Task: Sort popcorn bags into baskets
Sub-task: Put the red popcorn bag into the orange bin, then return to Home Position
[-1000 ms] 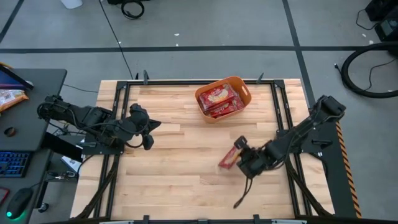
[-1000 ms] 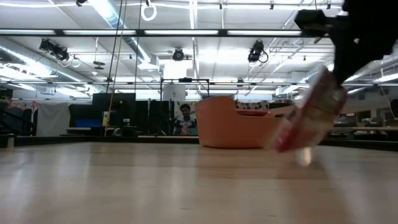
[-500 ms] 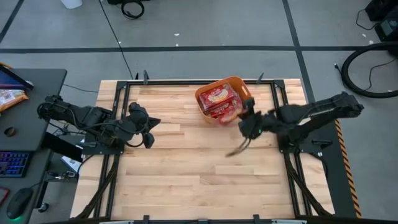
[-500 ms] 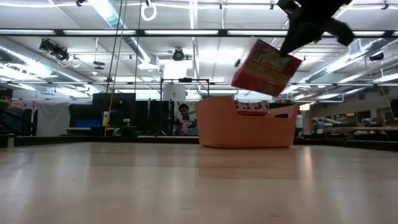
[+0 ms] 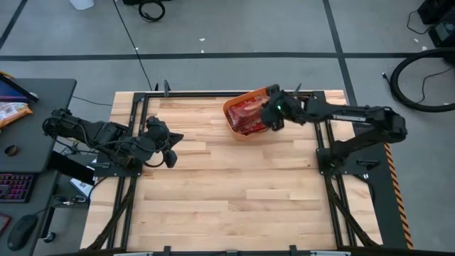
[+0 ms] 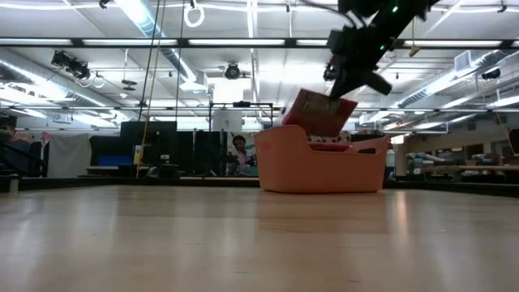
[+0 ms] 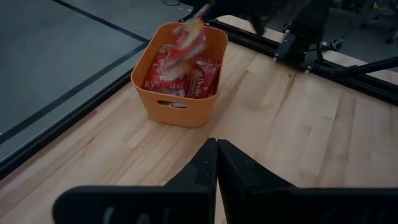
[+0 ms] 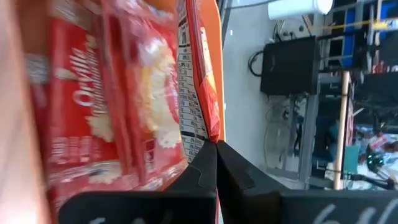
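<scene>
The orange basket (image 5: 245, 128) stands at the table's far middle, with several red popcorn bags (image 7: 200, 78) lying inside it. My right gripper (image 5: 272, 116) hovers over the basket's right part, shut on one more red popcorn bag (image 6: 319, 111). That bag dips below the basket's rim (image 6: 284, 130) in the low view. In the right wrist view the held bag (image 8: 202, 81) shows edge-on beside the bags in the basket (image 8: 106, 106). My left gripper (image 5: 169, 148) waits shut over the table's left part, touching nothing. My right gripper pinches the popcorn bag by its upper edge (image 8: 211, 134) between the two fingers, coming from above and from the table's right, slanting down. The bag hangs tilted below the fingers, lifted clear of the table, its lower part (image 6: 304, 122) inside the basket.
Black frame rails (image 5: 323, 128) run along the table's left and right sides. The bare wooden top (image 5: 227, 192) stretches from the basket to the near edge. A desk with a keyboard (image 5: 14, 188) stands left of the table.
My right gripper has lifted the bag from above the table's near right area, swung it up and toward the far edge, then lowered it over the basket. The bag went from hanging above the table to hanging with its lower part inside the basket.
</scene>
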`<state>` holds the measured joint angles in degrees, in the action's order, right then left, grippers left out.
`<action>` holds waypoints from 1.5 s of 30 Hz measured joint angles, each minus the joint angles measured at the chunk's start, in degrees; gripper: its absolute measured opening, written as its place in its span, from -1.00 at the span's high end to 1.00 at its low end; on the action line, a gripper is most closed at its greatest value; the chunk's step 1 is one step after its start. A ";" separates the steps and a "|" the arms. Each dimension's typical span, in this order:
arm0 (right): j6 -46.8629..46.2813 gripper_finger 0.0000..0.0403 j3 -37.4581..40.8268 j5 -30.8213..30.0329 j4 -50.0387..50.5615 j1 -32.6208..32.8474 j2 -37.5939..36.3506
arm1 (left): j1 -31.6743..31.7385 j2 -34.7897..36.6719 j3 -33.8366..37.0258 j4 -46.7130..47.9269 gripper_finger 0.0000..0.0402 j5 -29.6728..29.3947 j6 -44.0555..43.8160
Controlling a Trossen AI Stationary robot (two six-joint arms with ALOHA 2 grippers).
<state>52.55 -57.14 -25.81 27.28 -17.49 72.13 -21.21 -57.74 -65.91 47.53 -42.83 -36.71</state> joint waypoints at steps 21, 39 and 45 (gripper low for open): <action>0.74 0.88 -0.07 12.62 -2.03 -7.79 14.46 | -0.01 0.00 0.00 0.08 0.93 0.02 -1.71; -32.95 0.38 1.09 37.47 0.19 -9.45 -4.78 | -0.52 21.93 14.27 -6.42 0.96 -1.24 2.46; -41.81 0.40 6.92 44.26 -2.48 -9.13 -12.76 | -0.48 32.94 25.25 -15.20 0.97 -4.83 2.60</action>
<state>10.74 -50.22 18.45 24.80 -26.61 59.37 -21.69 -24.80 -40.66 32.33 -47.66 -34.11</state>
